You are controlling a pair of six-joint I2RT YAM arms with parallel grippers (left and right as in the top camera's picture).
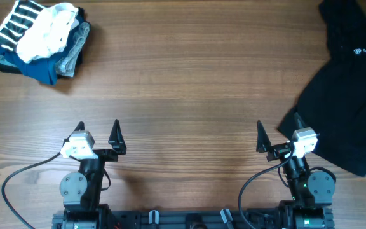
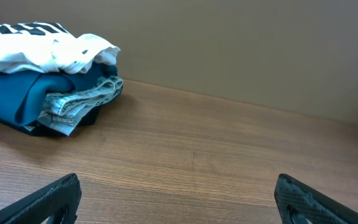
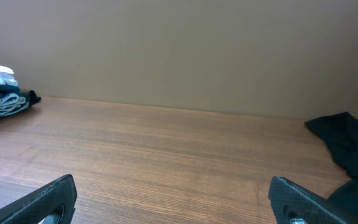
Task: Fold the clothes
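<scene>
Risk: with left tool [image 1: 98, 124] and right tool [image 1: 277, 122] wide open, empty, pinching white T-shirt [image 1: 46, 28] far ahead-left may drag blue garment [image 1: 43, 70] beneath along.

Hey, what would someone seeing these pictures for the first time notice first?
Probably the crumpled white T-shirt topping a blue garment and a grey garment at the far left corner, and the black garment sprawled along the right side. Near the front edge, the left gripper and right gripper stand open, holding nothing.
</scene>
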